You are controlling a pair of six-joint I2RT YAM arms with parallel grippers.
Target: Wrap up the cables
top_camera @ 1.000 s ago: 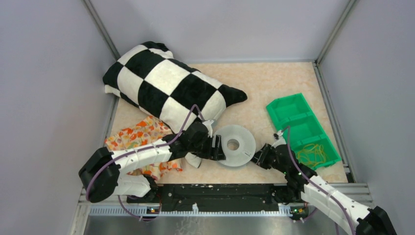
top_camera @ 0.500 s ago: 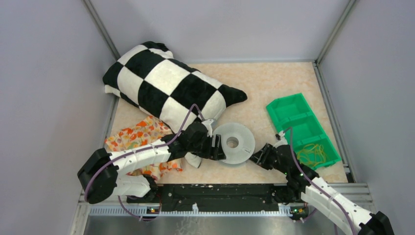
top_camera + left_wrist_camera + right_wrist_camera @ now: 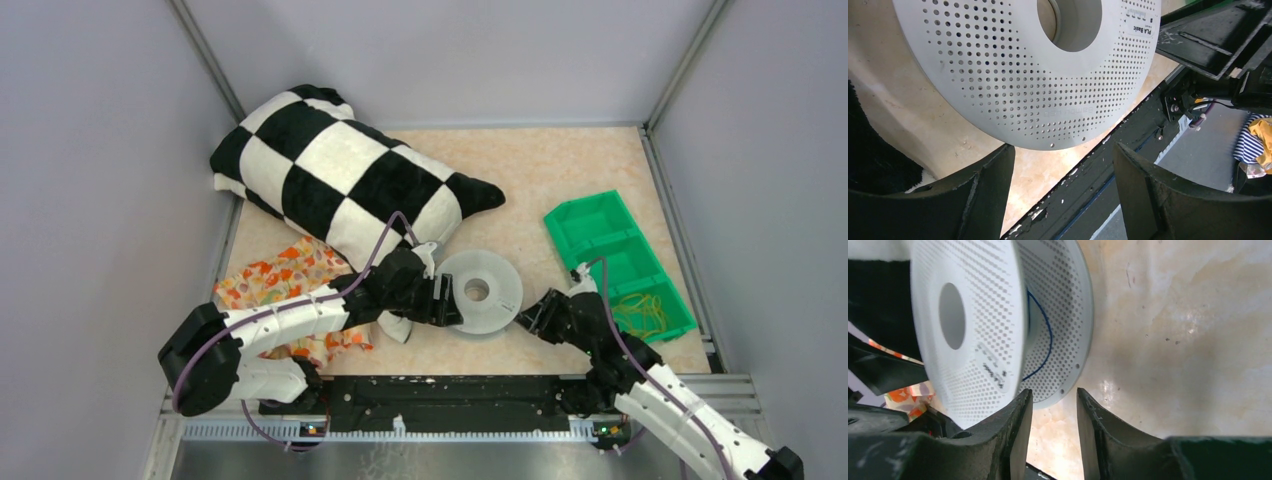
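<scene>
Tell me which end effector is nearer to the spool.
Left. The left end effector is at the spool's left rim and overlaps it in the top view. The right end effector is just off the lower right rim, with a small gap.

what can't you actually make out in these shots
Right wrist view: only one arc of the cable shows; the near flange of the spool hides its ends.
Top view: the cable is too thin to see.
Top view: the cloth lies partly hidden under the left arm.
Left wrist view: the spool blocks the cable entirely.
</scene>
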